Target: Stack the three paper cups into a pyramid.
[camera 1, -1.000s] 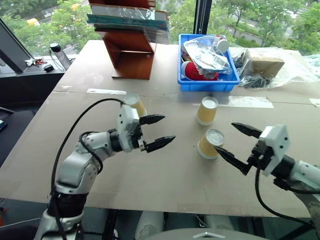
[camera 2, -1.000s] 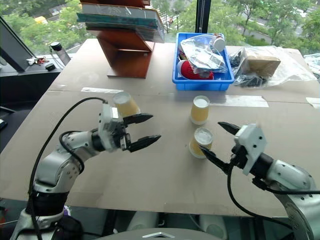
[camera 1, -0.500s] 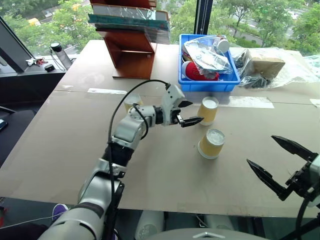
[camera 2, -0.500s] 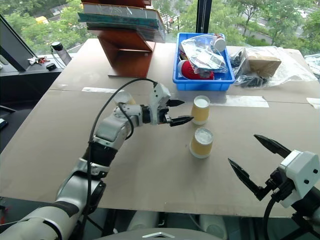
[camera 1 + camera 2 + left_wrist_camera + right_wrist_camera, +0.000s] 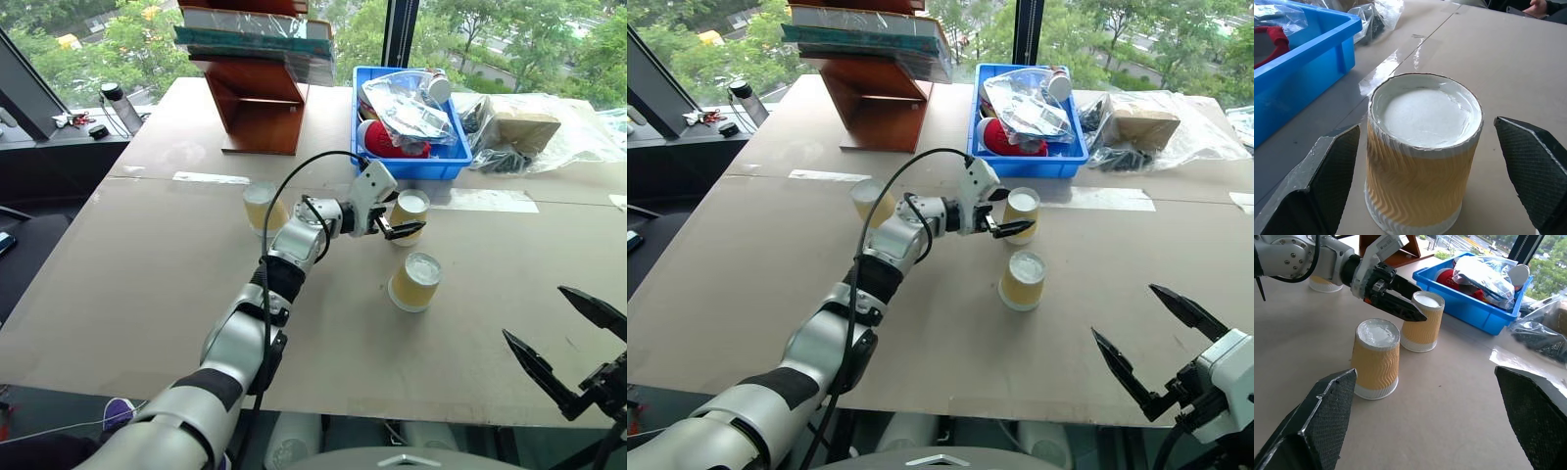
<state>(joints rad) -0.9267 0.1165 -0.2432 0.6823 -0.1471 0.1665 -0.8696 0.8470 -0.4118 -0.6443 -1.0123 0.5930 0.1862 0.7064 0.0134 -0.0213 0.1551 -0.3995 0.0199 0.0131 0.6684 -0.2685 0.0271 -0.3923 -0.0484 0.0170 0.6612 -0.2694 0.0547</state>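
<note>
Three small tan-yellow ribbed paper cups w/ white rims, all upside down on big brown cardboard-covered table [image 5: 147,294], none stacked yet. Far cup [image 5: 409,215] just near blue plastic bin [image 5: 364,157] full of bagged stuff. Near cup [image 5: 416,282] a bit closer, apart from far cup. Left cup [image 5: 261,208] well apart, behind left arm. Left gripper [image 5: 402,222] w/ two black fingers reaching across to far cup, fingers wide open, one on each side of cup, not touching, nothing held. Right gripper [image 5: 563,343] near right table edge, fingers wide open, empty, well apart from cups. Brown wooden stand w/ books [image 5: 257,88] far left.
</note>
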